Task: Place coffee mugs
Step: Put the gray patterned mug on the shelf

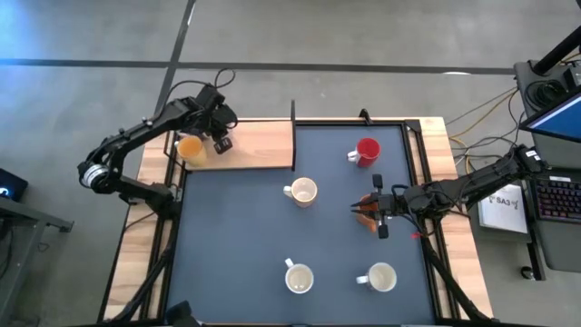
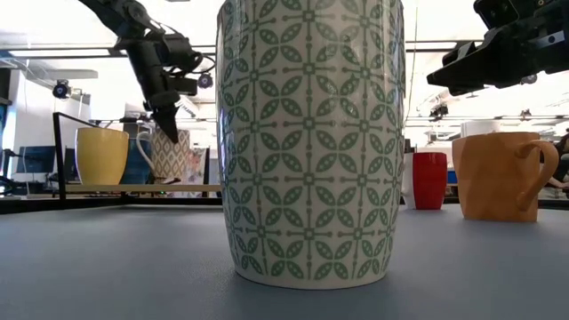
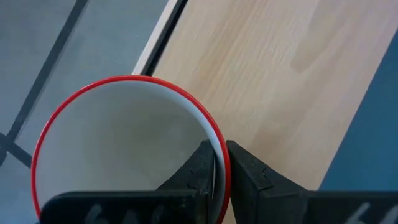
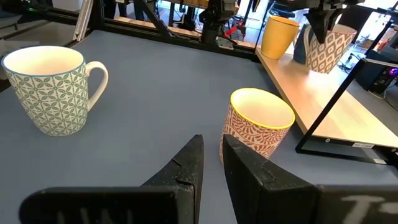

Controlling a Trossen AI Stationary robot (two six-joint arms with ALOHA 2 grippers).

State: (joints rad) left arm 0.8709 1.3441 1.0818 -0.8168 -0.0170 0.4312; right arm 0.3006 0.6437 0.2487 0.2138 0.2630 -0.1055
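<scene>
On a raised wooden shelf (image 1: 254,145) at the table's far left stand a yellow mug (image 1: 191,148) and a patterned mug with a red rim (image 3: 124,84). My left gripper (image 1: 222,143) is shut on the red-rimmed mug. Several more mugs stand on their bases on the dark mat: a red one (image 1: 367,150), a red-patterned one with a yellow rim (image 4: 258,127), a green-patterned one (image 2: 311,142), a white one (image 1: 381,277) and an orange one (image 2: 498,176). My right gripper (image 4: 211,152) hangs above the orange mug, its fingers a narrow gap apart with nothing between them. My left gripper pinches the red-rimmed mug's wall at the rim (image 3: 211,134), one finger inside the mug and one outside. The fingers come from above, slanting down. The mug stays upright with its base at the shelf top (image 2: 169,180); whether it rests there I cannot tell.
A dark upright post (image 1: 293,118) and frame mark the shelf's right end. Table rails run along the left and right sides. The mat has free room at its middle and near left. A desk with a keyboard (image 1: 554,195) stands beyond the right edge.
</scene>
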